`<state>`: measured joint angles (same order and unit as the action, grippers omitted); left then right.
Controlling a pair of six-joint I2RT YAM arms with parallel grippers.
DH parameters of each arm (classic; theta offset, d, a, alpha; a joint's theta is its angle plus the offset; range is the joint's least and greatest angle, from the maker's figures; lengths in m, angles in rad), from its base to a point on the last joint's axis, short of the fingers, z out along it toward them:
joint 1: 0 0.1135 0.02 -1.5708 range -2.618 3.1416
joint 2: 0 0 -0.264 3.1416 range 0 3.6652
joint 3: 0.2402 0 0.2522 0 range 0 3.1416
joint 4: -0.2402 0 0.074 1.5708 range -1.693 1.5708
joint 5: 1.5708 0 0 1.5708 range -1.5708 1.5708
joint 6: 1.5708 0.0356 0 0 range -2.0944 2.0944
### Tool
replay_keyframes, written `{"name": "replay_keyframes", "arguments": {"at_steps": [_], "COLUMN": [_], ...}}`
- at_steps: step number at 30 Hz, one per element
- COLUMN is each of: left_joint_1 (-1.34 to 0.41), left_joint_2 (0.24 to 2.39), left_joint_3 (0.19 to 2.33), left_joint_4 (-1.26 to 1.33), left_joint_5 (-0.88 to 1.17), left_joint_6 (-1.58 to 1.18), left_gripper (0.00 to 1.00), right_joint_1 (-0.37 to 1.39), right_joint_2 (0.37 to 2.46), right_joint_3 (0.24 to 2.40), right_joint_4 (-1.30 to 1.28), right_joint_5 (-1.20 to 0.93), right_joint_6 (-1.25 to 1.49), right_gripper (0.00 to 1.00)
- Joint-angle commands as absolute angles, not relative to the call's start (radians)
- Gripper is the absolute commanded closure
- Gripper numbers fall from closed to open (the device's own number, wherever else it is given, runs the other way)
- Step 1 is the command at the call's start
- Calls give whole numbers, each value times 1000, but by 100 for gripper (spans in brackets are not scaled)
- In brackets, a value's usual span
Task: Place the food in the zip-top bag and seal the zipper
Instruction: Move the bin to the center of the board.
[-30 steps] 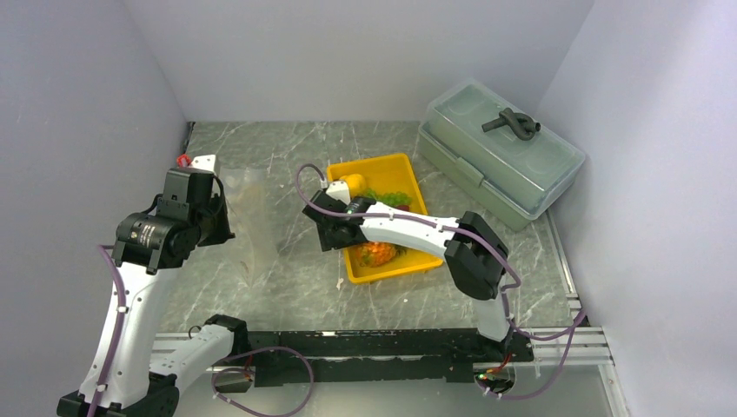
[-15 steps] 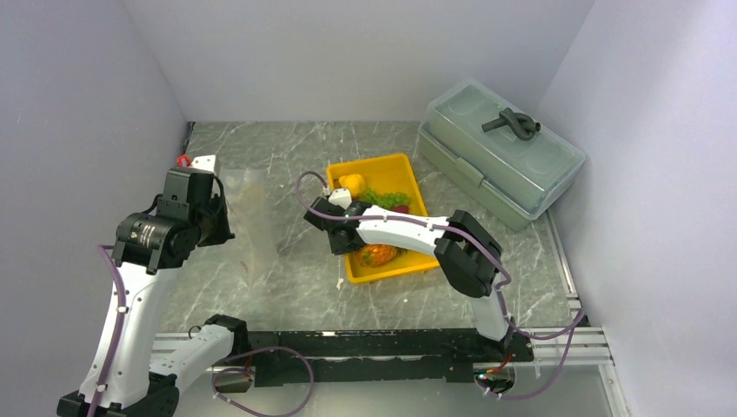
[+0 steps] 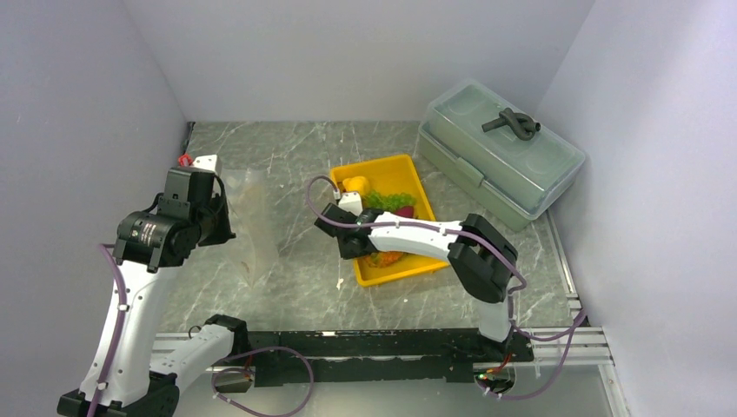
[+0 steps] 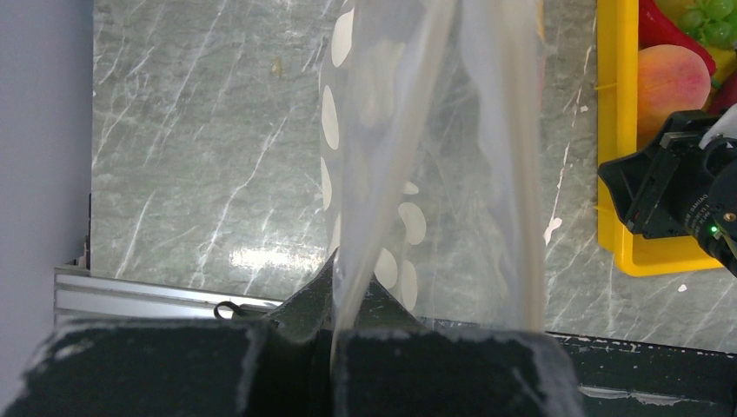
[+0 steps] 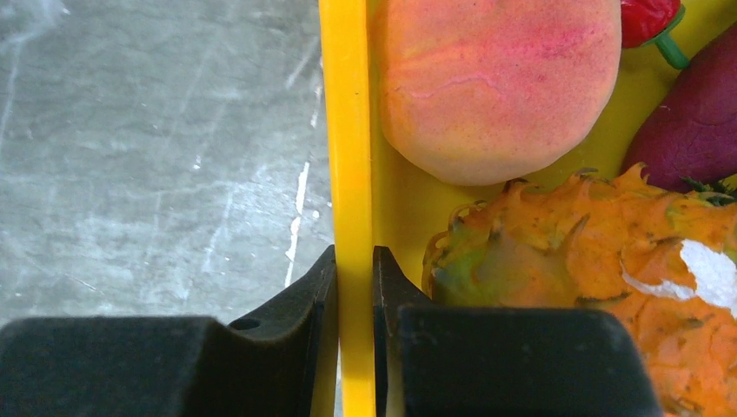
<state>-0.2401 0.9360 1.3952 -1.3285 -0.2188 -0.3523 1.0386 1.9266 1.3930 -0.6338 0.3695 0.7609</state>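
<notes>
The left gripper (image 4: 335,334) is shut tight on the bag (image 4: 408,174). It pinches one edge of the clear bag with the white dots. The bag hangs from the gripper over the left part of the table (image 3: 287,148), and its bottom end rests on the table. I cannot tell if the bag's mouth is open or closed. No food shows inside it.

The right gripper (image 5: 352,287) is nearly closed on the yellow tray (image 5: 348,130). One finger is outside the tray's left wall and one finger is inside. Both fingers press on the wall near the tray's front left corner. It holds the tray and no food.

The tray sits in the middle of the table, a bit to the right. All the food I can see is in the tray. The orange round fruit (image 5: 500,82) lies against the left wall, just past the gripper. The orange pineapple (image 5: 591,261) lies beside the inside finger. A red chili (image 5: 647,17) and a dark purple thing (image 5: 695,130) are beside them. The lemon (image 3: 355,184) is at the tray's far left corner, and the green grapes (image 3: 393,200) are in the middle.

A big grey-green box (image 3: 500,156) with its lid on stands at the far right corner of the table.
</notes>
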Motion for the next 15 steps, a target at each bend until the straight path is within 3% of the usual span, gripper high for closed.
{"name": "replay_keyframes", "arguments": {"at_steps": [1,15], "left_joint_1": [-244,-244], "left_joint_2": [940,960], "left_joint_3": [1431,1420], "left_joint_4": [-1310,-1270], "left_joint_5": [-191,-156], "left_joint_6": [-336,-325], "left_gripper": [100,100], "right_joint_1": [1017,988], "right_joint_2": [1837,1701], "right_joint_3": [1308,1133], "right_joint_4": [-660,-641], "right_joint_5": [428,452], "right_joint_6": [827,908], "right_gripper": [100,100]}}
